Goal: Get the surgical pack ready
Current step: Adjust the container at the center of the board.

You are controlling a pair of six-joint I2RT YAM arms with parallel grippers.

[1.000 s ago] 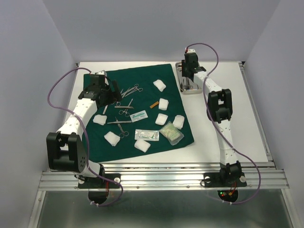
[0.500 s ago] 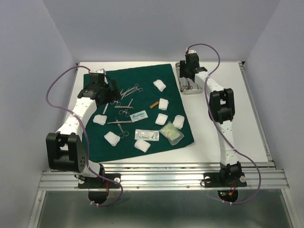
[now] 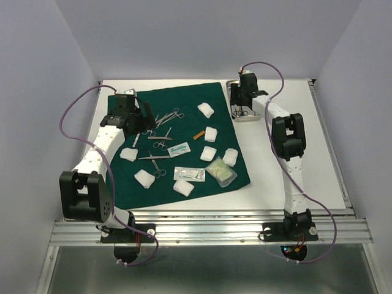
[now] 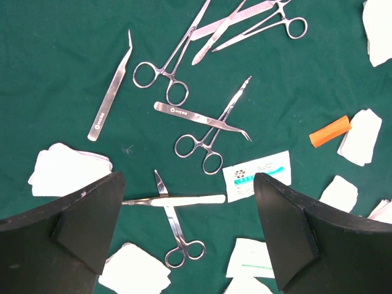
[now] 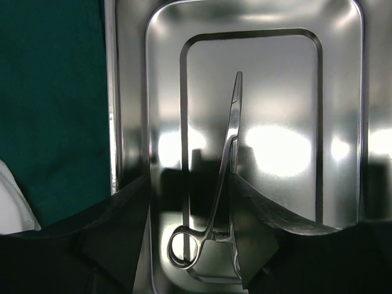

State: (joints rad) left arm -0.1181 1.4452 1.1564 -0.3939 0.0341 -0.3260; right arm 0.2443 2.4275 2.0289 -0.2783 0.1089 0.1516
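A white table [image 3: 318, 159] boxed in by pale walls is seen with a dark green drape [image 3: 190, 101] spread across it. The steel tray [image 5: 275, 79] is set just beside the drape's far right edge. Inside it lies a pair of forceps [image 5: 231, 135], under the right gripper [image 5: 193, 245], whose jaws are parted and apparently grip nothing. The left gripper [image 4: 190, 233] is held wide open and empty above steel instruments [image 4: 196, 117], gauze pads [image 4: 67, 168] and a packet [image 4: 257, 174]. White tabletop shows right of the tray.

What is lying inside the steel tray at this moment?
One pair of forceps lies on the floor of the steel tray, between the open fingers of the right hand. One ring handle shows; the other is covered by a finger.
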